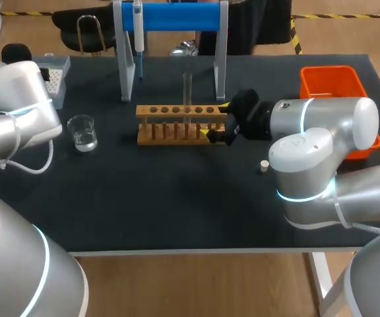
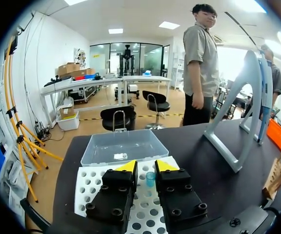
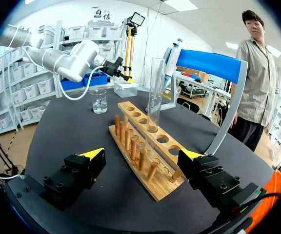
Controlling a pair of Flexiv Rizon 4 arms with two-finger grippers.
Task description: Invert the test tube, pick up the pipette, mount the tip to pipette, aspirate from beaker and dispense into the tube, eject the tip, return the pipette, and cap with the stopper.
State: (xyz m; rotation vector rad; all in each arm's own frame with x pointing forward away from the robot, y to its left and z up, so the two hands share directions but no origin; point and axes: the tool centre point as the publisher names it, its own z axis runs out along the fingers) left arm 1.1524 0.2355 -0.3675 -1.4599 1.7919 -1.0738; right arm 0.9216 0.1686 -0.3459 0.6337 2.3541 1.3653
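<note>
The right gripper (image 3: 143,154) had its fingers spread wide, one either side of the near end of the wooden rack (image 3: 135,117), gripping nothing (contact with the wood could not be told). The left gripper (image 2: 147,166) showed only a narrow gap, with a teal pipette tip in it, above the white tip box (image 2: 89,190). The glass tube (image 1: 187,89) stood upright in the rack, clear, just above the head view's middle. The pipette (image 1: 138,30) hung at upper middle, the beaker (image 1: 82,132) at left, the stopper (image 1: 264,166) right of centre.
</note>
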